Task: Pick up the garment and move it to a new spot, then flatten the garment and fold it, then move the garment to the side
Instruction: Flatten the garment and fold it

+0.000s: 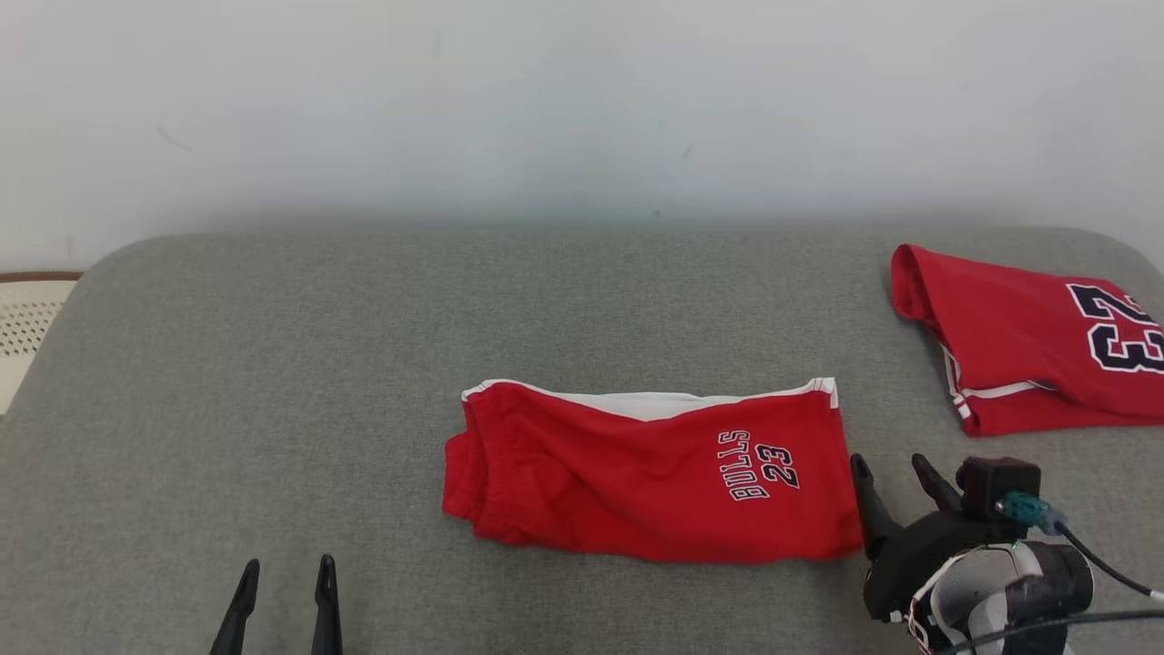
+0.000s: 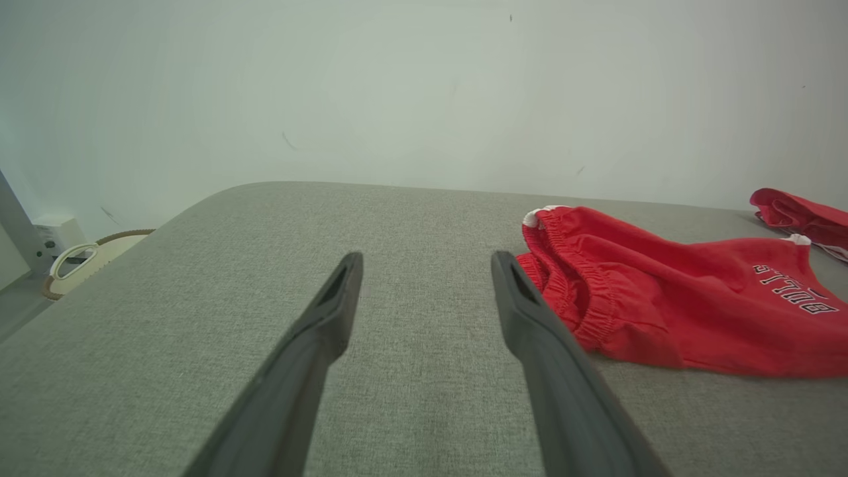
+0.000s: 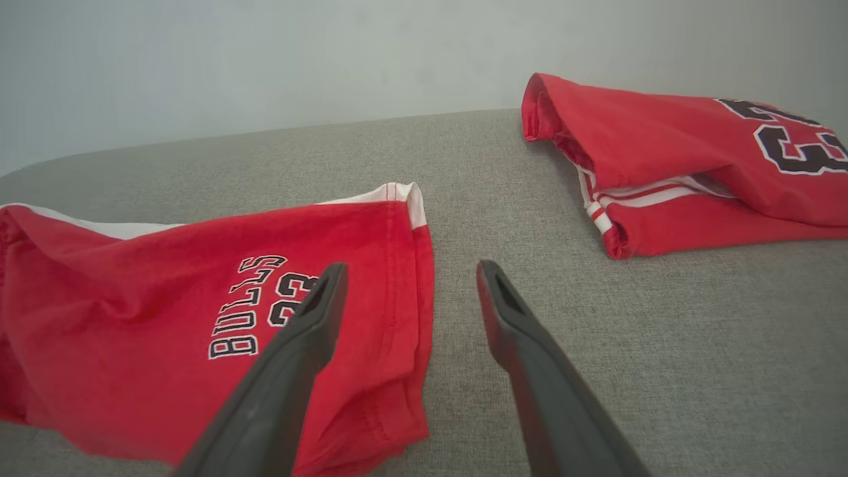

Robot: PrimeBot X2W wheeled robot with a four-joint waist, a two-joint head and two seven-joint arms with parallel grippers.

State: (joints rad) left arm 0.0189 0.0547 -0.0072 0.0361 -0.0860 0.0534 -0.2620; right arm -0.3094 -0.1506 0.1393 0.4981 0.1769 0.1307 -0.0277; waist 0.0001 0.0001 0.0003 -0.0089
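The red Bulls shorts (image 1: pixel 650 478) lay folded mid-tabletop (image 1: pixel 273 364), seemingly light, limp and slightly slick, so the open, empty right pincer (image 1: pixel 889 466) just beside their hem end should pinch every layer there, while the left pincer (image 1: pixel 287 566) hovered open, well apart.

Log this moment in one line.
shorts: folded, lying flat | left claw: open, empty | right claw: open, beside shorts | jersey: at right

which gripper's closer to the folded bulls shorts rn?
Right. The right gripper sits open beside the shorts, at their right edge; left gripper hangs open, well off their lower-left corner.
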